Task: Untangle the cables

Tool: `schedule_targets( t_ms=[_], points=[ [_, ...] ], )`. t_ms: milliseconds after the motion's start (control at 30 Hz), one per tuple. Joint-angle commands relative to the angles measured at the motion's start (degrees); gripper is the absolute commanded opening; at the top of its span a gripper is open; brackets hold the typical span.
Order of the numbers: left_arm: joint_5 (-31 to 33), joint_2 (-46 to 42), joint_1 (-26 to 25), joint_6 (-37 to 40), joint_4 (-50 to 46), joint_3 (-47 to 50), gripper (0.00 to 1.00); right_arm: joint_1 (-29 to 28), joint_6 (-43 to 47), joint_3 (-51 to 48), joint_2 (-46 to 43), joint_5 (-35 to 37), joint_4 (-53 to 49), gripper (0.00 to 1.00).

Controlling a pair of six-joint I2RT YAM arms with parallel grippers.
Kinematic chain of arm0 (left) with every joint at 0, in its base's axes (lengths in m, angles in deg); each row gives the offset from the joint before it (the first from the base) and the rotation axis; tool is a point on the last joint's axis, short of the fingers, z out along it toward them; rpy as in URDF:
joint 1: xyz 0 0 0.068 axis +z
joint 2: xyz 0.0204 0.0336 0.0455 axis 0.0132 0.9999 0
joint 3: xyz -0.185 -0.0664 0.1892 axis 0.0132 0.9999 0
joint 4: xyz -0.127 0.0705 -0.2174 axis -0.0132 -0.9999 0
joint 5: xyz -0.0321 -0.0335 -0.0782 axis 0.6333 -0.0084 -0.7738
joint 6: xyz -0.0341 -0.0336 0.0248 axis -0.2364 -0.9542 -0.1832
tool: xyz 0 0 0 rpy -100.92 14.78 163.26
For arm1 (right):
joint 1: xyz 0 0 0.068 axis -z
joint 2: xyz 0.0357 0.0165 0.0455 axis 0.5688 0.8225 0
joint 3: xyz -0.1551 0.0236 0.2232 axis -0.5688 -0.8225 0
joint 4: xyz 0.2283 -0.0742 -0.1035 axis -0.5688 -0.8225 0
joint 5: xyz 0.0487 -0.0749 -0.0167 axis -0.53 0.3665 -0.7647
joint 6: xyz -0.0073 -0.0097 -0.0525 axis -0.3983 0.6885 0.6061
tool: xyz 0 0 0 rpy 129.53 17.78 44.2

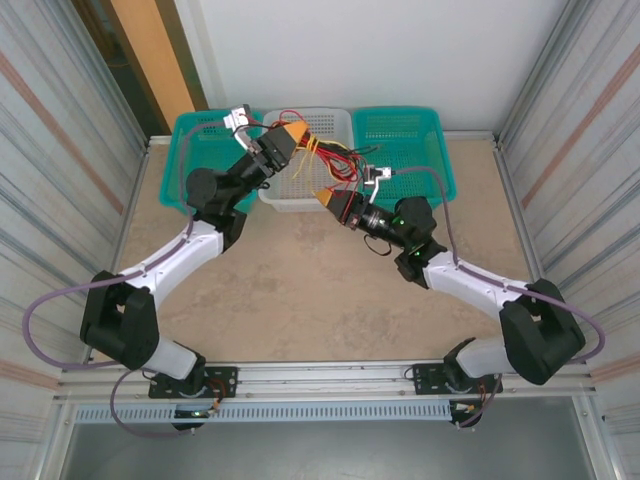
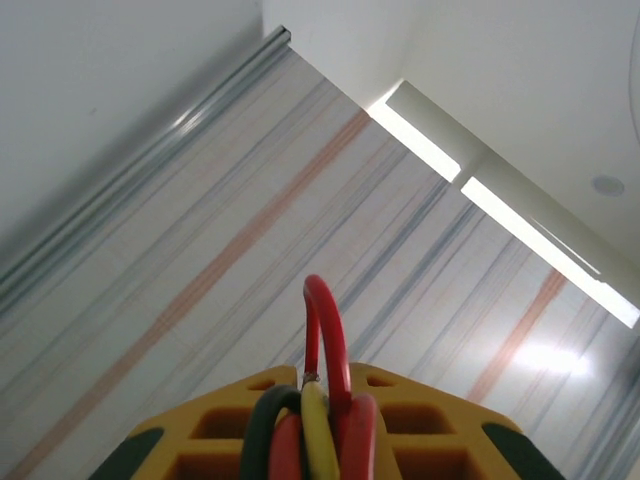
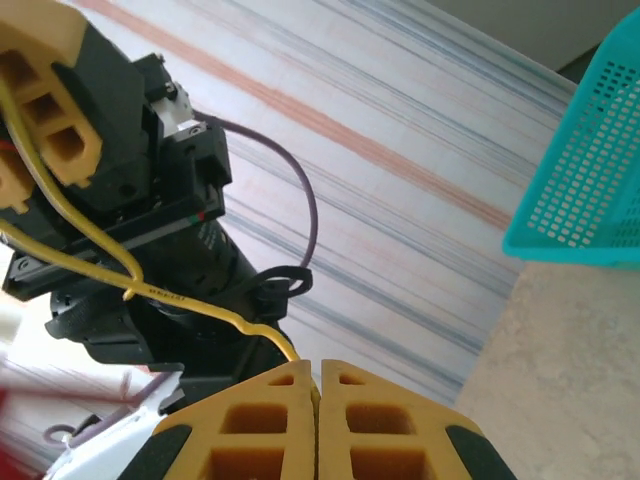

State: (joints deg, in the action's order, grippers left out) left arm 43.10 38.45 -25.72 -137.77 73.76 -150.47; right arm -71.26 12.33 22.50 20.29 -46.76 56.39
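left jaws clamp cables (image 2: 318,430), ends cropped | right jaws pinch yellow strand (image 3: 180,303)

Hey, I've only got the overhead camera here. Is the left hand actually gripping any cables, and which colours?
Observer: Yes, the left wrist camera shows the left hand shut on several cables: red, yellow and a dark one.
Operator: And the right hand?
Observer: On its wrist camera the right hand is shut on one yellow cable, which comes out between the fingertips.
Operator: Where does it lead?
Observer: It runs in loose bends up to the left hand.
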Motion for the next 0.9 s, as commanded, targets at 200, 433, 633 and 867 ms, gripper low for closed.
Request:
schedule_targets(
  t_ms=[200,433,633,867],
  points=[
    [5.6,-5.1,3.6,16.8,-6.6,0.7,0.00,-11.6,2.9,-3.5,-5.0,16.2,-7.6,0.00],
    [7.2,-6.8,7.5,16.8,-7.8,5.7,0.00,-15.9,13.2,-0.1,-17.1,26.3,-27.6,0.00],
    [10.2,-8.0,7.7,18.0,-9.7,8.8,0.00,-18.7,17.7,3.9,-20.5,28.6,-34.1,0.00],
    [10.4,-9.7,7.7,20.6,-15.0,13.4,0.00,-19.7,25.5,14.3,-20.6,28.2,-44.3,0.00]
  ],
)
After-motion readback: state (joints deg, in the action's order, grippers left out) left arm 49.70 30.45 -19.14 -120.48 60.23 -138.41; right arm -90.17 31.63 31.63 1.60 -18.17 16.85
